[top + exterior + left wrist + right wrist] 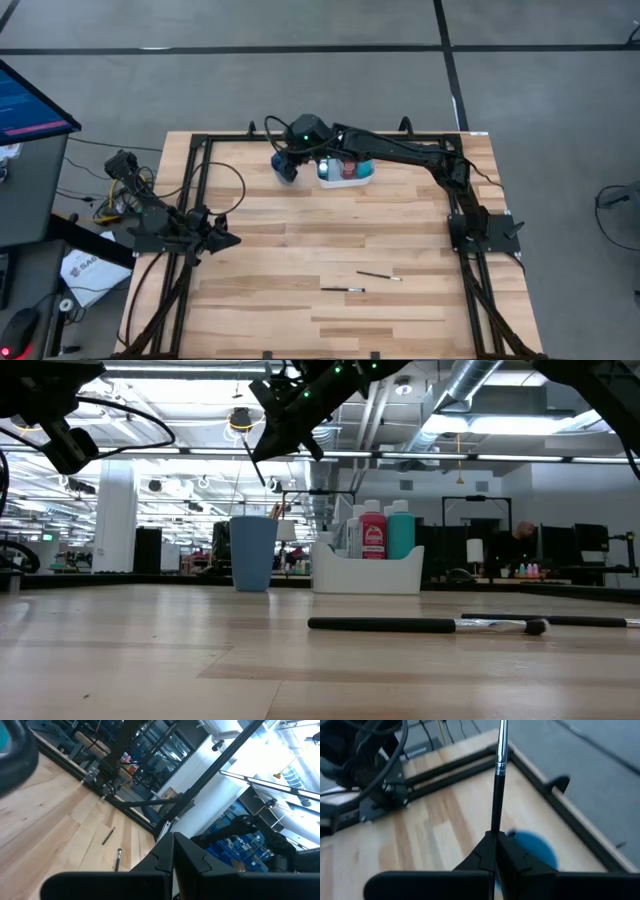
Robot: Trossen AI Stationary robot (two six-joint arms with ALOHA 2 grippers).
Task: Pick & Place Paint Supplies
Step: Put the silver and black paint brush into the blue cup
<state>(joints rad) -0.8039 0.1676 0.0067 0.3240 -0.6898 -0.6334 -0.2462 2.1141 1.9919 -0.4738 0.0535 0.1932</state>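
Closest to the front edge of the wooden surface (300, 250), two paintbrushes are lying flat and a bit apart from each other: one nearer brush (342, 290) and a second brush (379, 275) just behind it toward the right. In the low view the near one is showing up as a dark handle (380, 625) stretched across the boards.

Off at the left side, the left gripper (226, 240) is sitting high over the surface with its fingers pressed together, pinching nothing, well apart from everything else.

Farther back, the right arm is reaching across to the far edge, and the right gripper (494, 851) is clamping a dark-handled paintbrush (497, 780) between its closed fingers. It's hovering right above the blue cup (253, 553), with the brush hanging at a slant over the cup's mouth in the low view.

Just beside the cup, the white tray (368, 573) is holding the paint bottles, a red one (373, 532) and a teal one (401, 530) standing upright side by side.
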